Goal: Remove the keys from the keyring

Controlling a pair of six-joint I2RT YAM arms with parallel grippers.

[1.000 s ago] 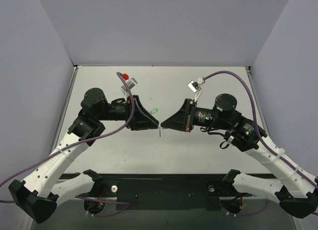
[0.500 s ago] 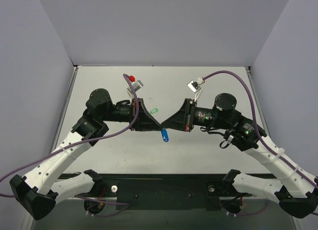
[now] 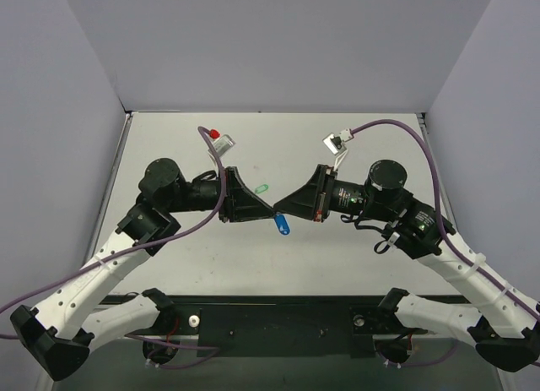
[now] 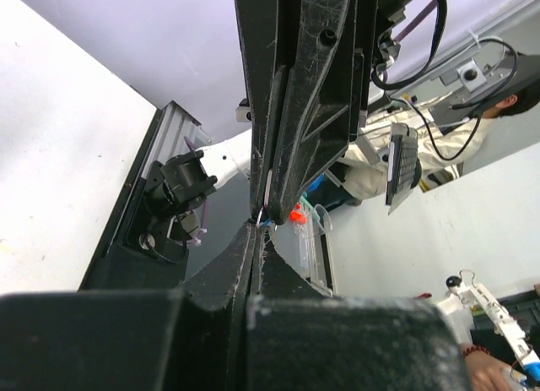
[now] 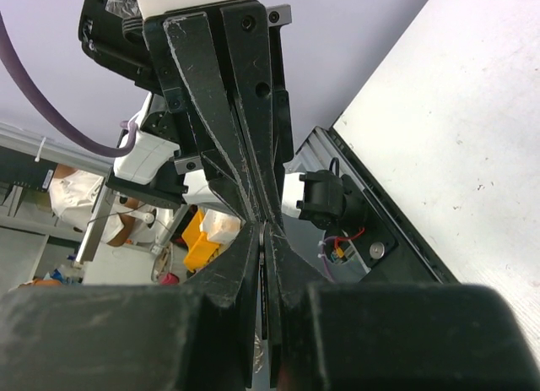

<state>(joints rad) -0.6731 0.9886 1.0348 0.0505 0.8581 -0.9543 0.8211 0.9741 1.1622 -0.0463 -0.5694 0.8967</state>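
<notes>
My two grippers meet tip to tip above the middle of the table. The left gripper [image 3: 271, 210] is shut, its tip against the right gripper's tip [image 4: 257, 227], where a speck of blue and silver shows. The keyring's blue tag [image 3: 282, 225] hangs just below the meeting point, flat side up. A thin silver sliver, seemingly the key [image 5: 264, 239], lies edge-on inside the shut right gripper [image 3: 279, 209]. In each wrist view the other gripper's fingers [image 4: 304, 112] fill the upper frame.
A small green tag [image 3: 262, 189] lies on the table just behind the left gripper's fingers. Purple cables loop over both wrists. Pale walls stand on the left, right and far sides, and the black base rail [image 3: 278, 319] runs along the near edge.
The left gripper has moved in against the right gripper's tip and shut. The blue tag, edge-on a second ago, has turned to show its flat face. The right arm has barely shifted.
</notes>
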